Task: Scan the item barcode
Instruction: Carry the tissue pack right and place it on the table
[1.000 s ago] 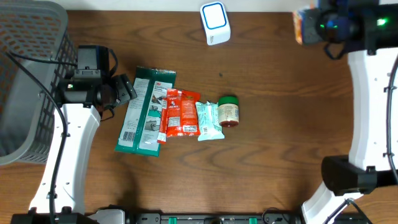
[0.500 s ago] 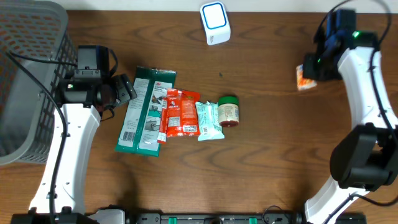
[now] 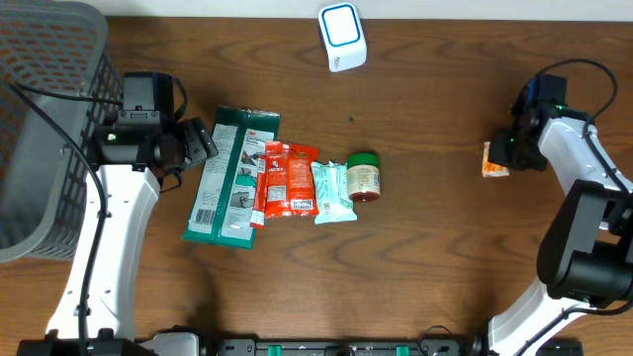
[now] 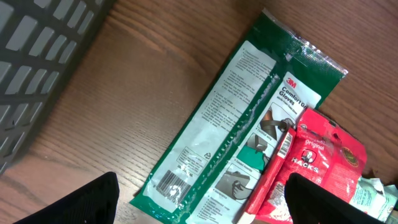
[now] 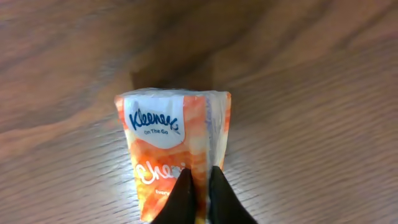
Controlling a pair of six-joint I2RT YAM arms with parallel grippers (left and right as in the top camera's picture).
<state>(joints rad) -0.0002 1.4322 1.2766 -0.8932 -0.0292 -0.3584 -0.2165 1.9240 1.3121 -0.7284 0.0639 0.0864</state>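
Your right gripper is pinching the tissue pack by one thin edge, with its fingers pressed almost together on the wrapper. The pack is sitting low over the right side of the table, well apart from the scanner at the far edge. Whether it is touching the wood, I cannot tell.

In my judgement no scan is happening at this moment, and the pictures are not telling whether this pack is already scanned. No barcode is showing in either view.

Four more items are waiting in a row in the middle: the green glove package, the red candy packet, the pale green packet and the small jar. Your left gripper is hovering just beside the green glove package with jaws spread wide, holding nothing.

The pack's long axis is running straight out from the fingers, and the end with the brand name is pointing away from the gripper. From overhead it is lying roughly near-to-far.
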